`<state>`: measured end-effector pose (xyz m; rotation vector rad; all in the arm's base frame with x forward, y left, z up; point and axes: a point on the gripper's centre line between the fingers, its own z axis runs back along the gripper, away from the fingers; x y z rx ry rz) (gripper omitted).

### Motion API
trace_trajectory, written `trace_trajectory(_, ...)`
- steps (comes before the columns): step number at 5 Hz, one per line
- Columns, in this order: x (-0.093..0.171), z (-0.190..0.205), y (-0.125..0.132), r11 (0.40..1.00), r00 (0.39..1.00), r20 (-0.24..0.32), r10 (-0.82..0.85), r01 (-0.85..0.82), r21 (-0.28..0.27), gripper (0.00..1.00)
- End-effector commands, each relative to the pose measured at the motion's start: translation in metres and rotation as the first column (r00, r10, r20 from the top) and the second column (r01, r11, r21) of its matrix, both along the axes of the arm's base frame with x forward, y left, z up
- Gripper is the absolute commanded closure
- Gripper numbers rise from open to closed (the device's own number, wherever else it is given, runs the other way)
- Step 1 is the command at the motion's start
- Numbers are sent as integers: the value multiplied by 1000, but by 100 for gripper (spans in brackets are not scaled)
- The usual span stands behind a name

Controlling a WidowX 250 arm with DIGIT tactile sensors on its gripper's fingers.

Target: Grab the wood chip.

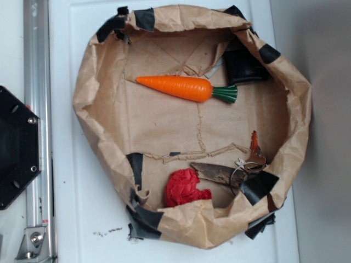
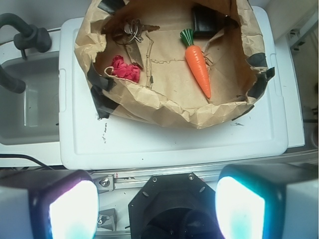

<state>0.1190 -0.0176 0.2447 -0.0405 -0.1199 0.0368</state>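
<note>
The claw (image 2: 157, 204) is hanging high above the scene with its two fingers (image 2: 70, 206) spread wide apart at the bottom corners of the wrist view, glowing pale, and it is gripping nothing. Between the fingers, the black base (image 2: 172, 206) of the robot and a metal rail (image 2: 164, 178) are showing.

Well beyond the claw, across a stretch of white lid (image 2: 169, 142), a crumpled brown paper basin (image 2: 164, 107) patched with black tape is sitting. The wood chip (image 2: 133, 54) is lying inside it, far ahead of the claw and toward its left finger's side, well apart from both fingers. It is showing as a flat, dark brown sliver of rough wood tapering to a point (the exterior view is giving the clearer look, with a pale string or wire crossing its broad end). The chip is resting on the paper floor just beside the red crumpled ball (image 2: 125, 68), which is lying nearer the claw.

Farther to the right-finger side, an orange carrot (image 2: 198, 63) with a green top is lying apart from the chip.
</note>
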Motion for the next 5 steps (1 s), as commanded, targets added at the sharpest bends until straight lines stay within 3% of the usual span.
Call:
trace_trajectory(1, 0, 0, 0, 1000, 1000, 0, 0, 0, 0, 0)
trace_trajectory(3, 91, -15, -2, 1000, 999, 37, -26, 26, 3, 0)
trace_trajectory(5, 139, -52, 20, 988, 997, 59, -52, 60, -140, 0)
